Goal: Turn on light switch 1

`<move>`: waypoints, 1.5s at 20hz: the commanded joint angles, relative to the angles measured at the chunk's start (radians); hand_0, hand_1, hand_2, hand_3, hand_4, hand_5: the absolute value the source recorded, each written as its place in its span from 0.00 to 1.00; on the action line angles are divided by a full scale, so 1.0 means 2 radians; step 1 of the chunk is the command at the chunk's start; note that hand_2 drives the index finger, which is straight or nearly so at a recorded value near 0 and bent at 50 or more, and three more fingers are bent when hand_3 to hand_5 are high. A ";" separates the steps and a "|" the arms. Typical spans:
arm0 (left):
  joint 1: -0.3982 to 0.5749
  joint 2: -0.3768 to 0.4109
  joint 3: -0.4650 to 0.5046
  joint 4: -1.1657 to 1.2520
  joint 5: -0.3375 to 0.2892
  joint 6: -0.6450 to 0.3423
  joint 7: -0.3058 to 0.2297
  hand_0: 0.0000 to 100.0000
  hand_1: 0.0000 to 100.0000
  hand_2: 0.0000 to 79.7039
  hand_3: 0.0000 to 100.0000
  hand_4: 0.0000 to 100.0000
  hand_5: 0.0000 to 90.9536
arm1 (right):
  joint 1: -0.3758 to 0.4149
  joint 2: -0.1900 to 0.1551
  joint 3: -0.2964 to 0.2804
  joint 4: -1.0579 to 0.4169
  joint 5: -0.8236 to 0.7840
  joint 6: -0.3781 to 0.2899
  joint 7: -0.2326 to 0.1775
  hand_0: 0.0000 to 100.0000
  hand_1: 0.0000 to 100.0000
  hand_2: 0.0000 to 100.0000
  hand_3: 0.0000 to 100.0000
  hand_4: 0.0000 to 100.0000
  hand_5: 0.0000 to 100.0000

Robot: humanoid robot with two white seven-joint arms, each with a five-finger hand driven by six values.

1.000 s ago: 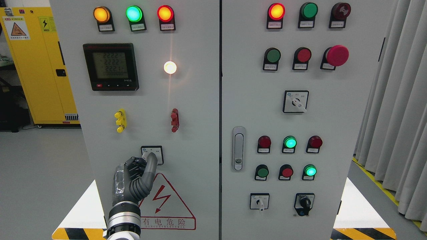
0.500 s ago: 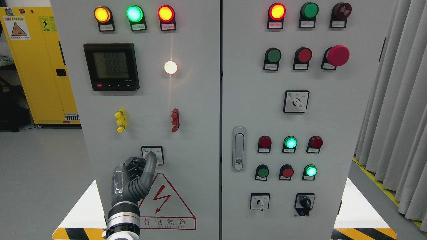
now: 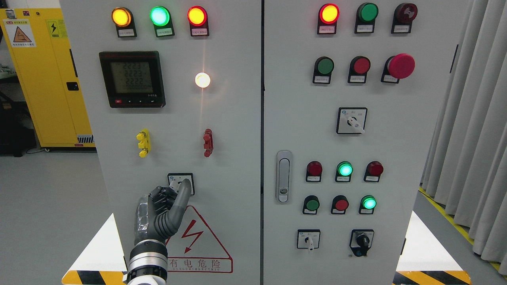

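- Since the picture from a moment ago, we see our left hand (image 3: 160, 211) has tipped a little to the right, and its long finger (image 3: 181, 196) now leans to the right over the knob of the small switch (image 3: 181, 183) on the left door.
- We think this means the knob is being turned, so the job is well under way, but we cannot tell if the switch has clicked over, because the finger hides most of the knob.
- Our left arm comes up from the bottom of the picture, with the shiny wrist ring (image 3: 147, 261) low down and the back of the hand facing us.
- The hand is mostly curled up: the short fingers are folded in, and one long finger sticks up and touches the switch.
- It looks like the hand is pushing on the knob. We cannot see if it pinches it.
- The switch sits low on the left door, just above the red warning triangle (image 3: 198, 241) and below the red handle (image 3: 207, 142).
- The round white lamp (image 3: 202, 80) above glows just as before.
- Our right hand is not in the picture.
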 commanded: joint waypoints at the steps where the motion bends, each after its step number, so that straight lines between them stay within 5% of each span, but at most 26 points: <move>1: 0.006 0.001 -0.001 -0.006 0.005 -0.002 0.001 0.17 0.47 0.70 0.91 0.88 0.95 | 0.000 0.000 0.000 0.000 0.000 0.000 0.000 0.00 0.50 0.04 0.00 0.00 0.00; 15: 0.099 0.010 -0.012 -0.062 0.061 -0.025 0.041 0.16 0.47 0.77 0.94 0.89 0.95 | 0.000 0.000 0.000 0.000 0.000 0.000 0.000 0.00 0.50 0.04 0.00 0.00 0.00; 22: 0.248 0.030 -0.017 -0.057 0.104 -0.166 0.044 0.18 0.47 0.80 0.99 0.92 0.96 | 0.000 0.000 0.000 0.000 0.000 0.000 0.000 0.00 0.50 0.04 0.00 0.00 0.00; 30: 0.372 0.070 -0.006 0.024 0.122 -0.357 0.008 0.20 0.39 0.73 0.97 0.96 0.92 | 0.000 0.000 0.000 0.000 0.000 0.000 0.000 0.00 0.50 0.04 0.00 0.00 0.00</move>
